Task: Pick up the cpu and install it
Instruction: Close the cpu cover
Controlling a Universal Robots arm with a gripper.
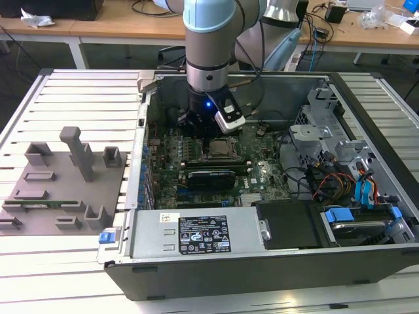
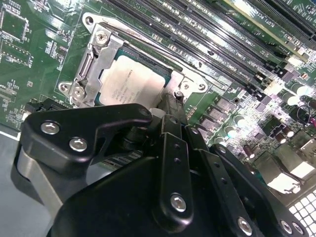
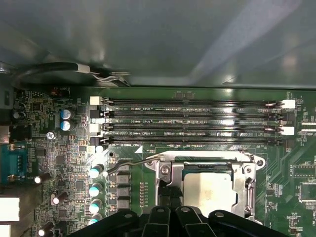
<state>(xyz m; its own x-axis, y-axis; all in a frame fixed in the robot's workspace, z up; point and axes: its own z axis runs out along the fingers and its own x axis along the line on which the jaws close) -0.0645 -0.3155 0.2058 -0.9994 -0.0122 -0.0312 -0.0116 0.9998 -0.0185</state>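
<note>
The cpu point(image 3: 207, 190) lies flat in its socket on the green motherboard point(image 3: 64, 163), and you see its pale metal top point(image 2: 131, 84) in both wrist views. A silvery socket frame point(image 3: 165, 170) borders it on all sides. A thin wire lever point(image 3: 128, 164) runs out from the frame's corner, on the side nearest the memory slots point(image 3: 192, 123).

Note the tool point(image 3: 169, 190): it stands narrow, its tips drawn together and gripping nothing you can see. In the second wrist view the tool point(image 2: 177, 98) reaches down at the frame's edge, just beside the cpu. You cannot tell whether it touches the metal.

In the exterior view the arm point(image 1: 209, 52) hangs straight down into the open computer case point(image 1: 196, 275), over the socket area. A black expansion card point(image 1: 209, 176) sits in the board near the socket.

On the surface point(image 1: 72, 91), at the exterior view's left, the grey fixture plate point(image 1: 46, 196) lies right beside the case. It carries a thin green memory stick point(image 1: 39, 204).
</note>
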